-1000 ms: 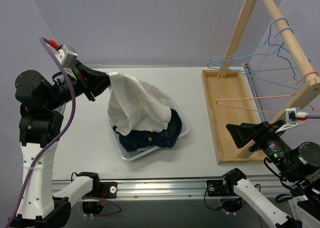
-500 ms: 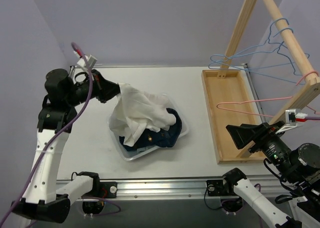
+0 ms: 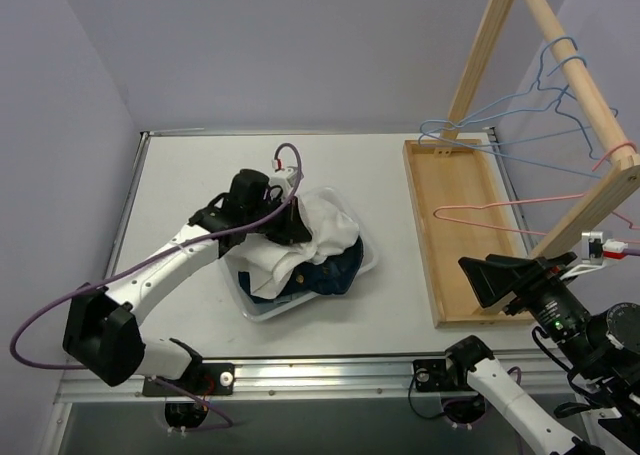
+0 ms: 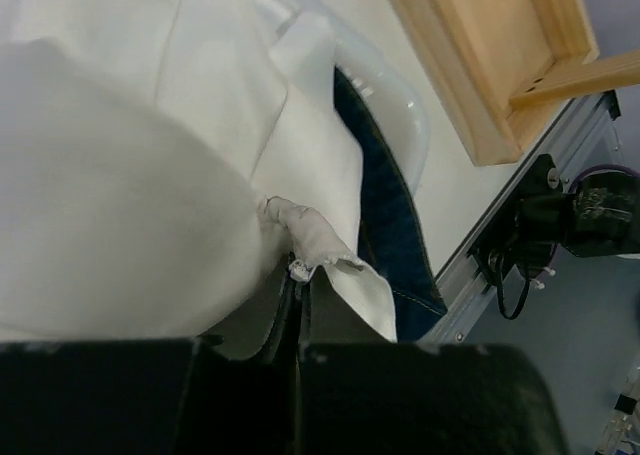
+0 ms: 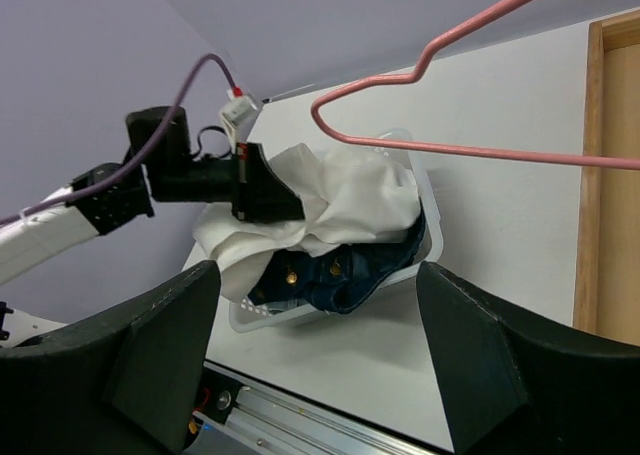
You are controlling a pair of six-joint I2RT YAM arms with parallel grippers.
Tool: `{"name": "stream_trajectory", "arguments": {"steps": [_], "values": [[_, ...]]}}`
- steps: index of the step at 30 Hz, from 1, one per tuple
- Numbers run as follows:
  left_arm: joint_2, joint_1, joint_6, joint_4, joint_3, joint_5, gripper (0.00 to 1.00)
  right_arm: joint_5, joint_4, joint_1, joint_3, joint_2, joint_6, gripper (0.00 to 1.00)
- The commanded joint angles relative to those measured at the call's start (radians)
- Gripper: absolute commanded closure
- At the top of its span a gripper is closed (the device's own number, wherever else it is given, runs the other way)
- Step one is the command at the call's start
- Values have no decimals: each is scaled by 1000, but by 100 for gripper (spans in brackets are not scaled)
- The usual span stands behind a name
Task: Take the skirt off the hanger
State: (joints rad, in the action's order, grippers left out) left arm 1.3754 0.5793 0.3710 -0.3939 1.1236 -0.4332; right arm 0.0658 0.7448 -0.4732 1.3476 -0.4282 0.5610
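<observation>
Left gripper (image 4: pixel 297 305): close up it's just a dark blur at the btm, pinched on a fold of the white garment (image 4: pixel 120 195); from above, its tips are buried in the cloth. Clear bin (image 3: pixel 262 312) mostly covered, only rim bits show. Denim piece (image 3: pixel 335 270) half under the white, can't tell what it is. Right arm (image 3: pixel 560 320) cut off btm right. Rack (image 3: pixel 560 35) runs out at top and right. Blue hangers (image 3: pixel 500 105) overlap, can't count them. Pink hanger (image 5: pixel 470 150) clipped at top and right in the right wrist view.

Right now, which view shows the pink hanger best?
Top external: the pink hanger shows in part, bare, hooked over the wooden rack. Right wrist catches only its near end, close up; left wrist misses it.
</observation>
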Motion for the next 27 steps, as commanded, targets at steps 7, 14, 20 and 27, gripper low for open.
{"name": "stream_trajectory", "arguments": {"steps": [7,14,20,27], "values": [[292,31,258,420,-220,24,98,34,-70,-10,-126,-4,45,25],[232,33,218,348,-217,72,83,9,-39,-10,-166,-20,33,25],[48,54,163,164,-142,152,6,-58,-7,-12,-188,-44,25,20],[-159,146,140,4,-22,333,6,-242,76,-12,-206,-101,45,0]]}}
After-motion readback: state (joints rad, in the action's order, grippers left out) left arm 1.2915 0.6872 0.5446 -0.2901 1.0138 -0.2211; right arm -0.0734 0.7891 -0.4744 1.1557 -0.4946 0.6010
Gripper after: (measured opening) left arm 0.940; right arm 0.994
